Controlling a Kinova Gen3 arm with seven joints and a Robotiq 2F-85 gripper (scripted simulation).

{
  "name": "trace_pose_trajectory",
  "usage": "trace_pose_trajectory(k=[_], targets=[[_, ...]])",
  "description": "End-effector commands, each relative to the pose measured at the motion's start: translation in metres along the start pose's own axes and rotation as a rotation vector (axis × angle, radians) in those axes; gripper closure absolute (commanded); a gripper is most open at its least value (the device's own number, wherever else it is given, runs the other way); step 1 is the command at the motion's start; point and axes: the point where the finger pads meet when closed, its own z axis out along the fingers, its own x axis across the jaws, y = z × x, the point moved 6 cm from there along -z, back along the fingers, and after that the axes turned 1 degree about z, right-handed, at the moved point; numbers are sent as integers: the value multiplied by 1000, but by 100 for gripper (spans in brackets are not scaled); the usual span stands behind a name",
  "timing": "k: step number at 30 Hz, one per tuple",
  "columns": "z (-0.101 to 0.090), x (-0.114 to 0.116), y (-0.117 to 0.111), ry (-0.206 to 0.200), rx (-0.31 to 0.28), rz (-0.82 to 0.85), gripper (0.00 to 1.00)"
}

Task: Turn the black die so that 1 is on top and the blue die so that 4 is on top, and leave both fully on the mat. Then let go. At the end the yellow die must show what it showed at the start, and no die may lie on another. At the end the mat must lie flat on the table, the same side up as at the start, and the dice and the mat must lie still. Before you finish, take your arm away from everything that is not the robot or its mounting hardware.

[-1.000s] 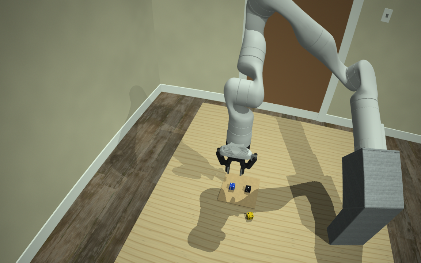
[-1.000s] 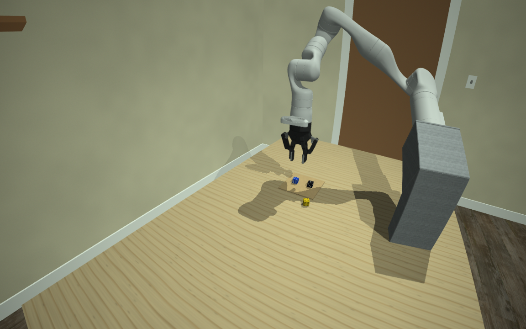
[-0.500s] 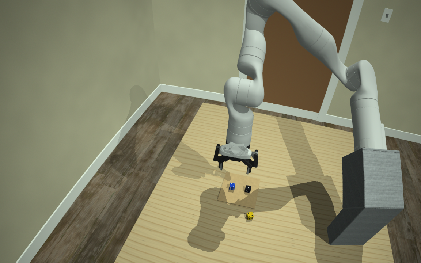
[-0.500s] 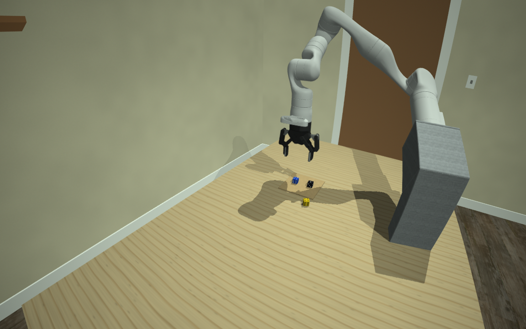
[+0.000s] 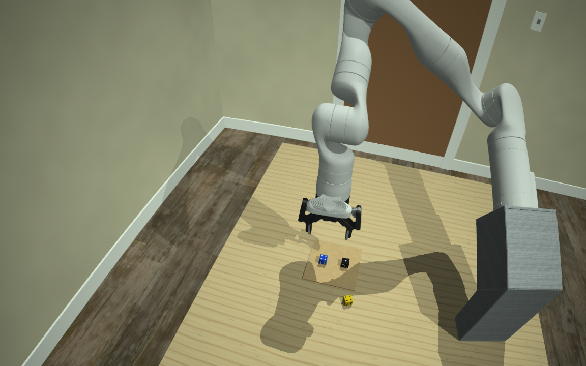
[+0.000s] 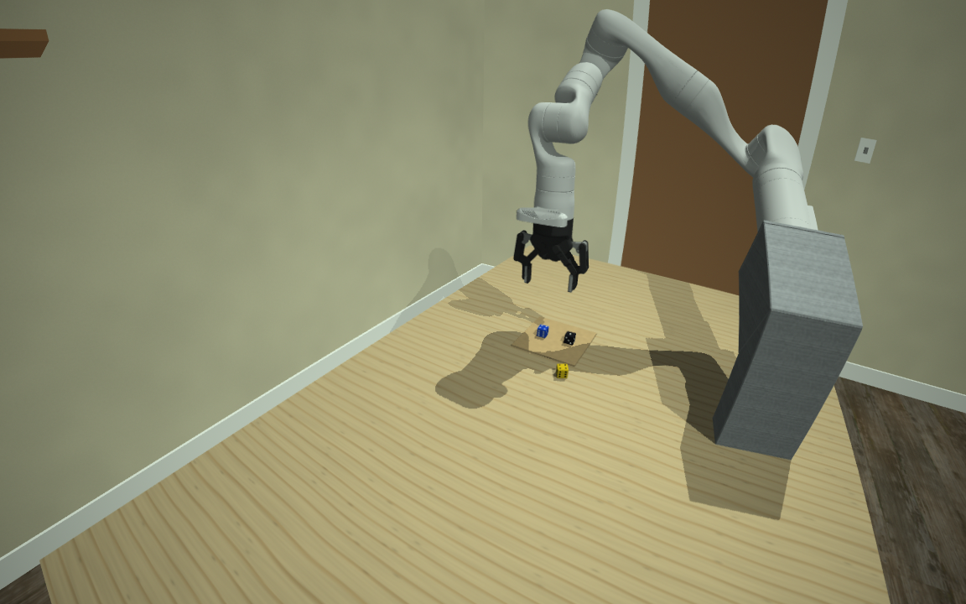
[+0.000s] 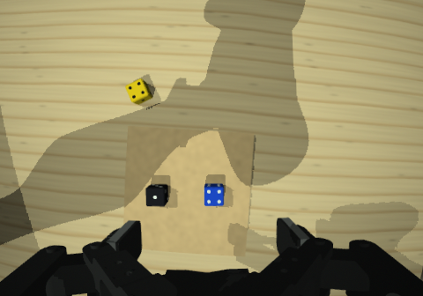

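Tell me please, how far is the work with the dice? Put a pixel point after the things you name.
The black die (image 5: pixel 345 262) (image 6: pixel 568 337) (image 7: pixel 157 196) shows 1 on top and the blue die (image 5: pixel 323 259) (image 6: pixel 542 330) (image 7: pixel 214 195) shows 4, both fully on the mat (image 5: pixel 331 275) (image 6: pixel 553 348) (image 7: pixel 189 230). Nothing is in hand: the gripper (image 5: pixel 327 236) (image 6: pixel 548 287) (image 7: pixel 209 234) is open above them. No turning seems left; whether the yellow die (image 5: pixel 347 300) (image 6: pixel 561 371) (image 7: pixel 138 92), 4 up, matches its start, I cannot tell.

Pale grey arm (black tool)

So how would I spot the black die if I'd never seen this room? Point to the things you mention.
Find the pale wooden table (image 5: pixel 222 318) (image 6: pixel 321 481) (image 7: pixel 352 89), then the thin square mat (image 5: pixel 331 277) (image 6: pixel 547 350) (image 7: pixel 185 234) on it. Two dice sit there; the black die (image 5: pixel 345 262) (image 6: pixel 568 337) (image 7: pixel 157 196) shows a single white dot on top, while its blue neighbour (image 5: pixel 323 259) (image 6: pixel 542 330) (image 7: pixel 214 195) shows four.
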Motion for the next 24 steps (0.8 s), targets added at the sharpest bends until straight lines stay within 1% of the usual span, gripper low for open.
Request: trace_pose_trajectory(k=[1, 3, 5, 11, 15, 19, 24], targets=[[-14, 3, -1, 11, 7, 2, 0], [-24, 3, -1, 11, 7, 2, 0], [-24, 3, -1, 11, 7, 2, 0], [-54, 3, -1, 11, 7, 2, 0], [-68, 2, -1, 11, 7, 2, 0], [-74, 2, -1, 11, 7, 2, 0], [-75, 2, -1, 11, 7, 2, 0]])
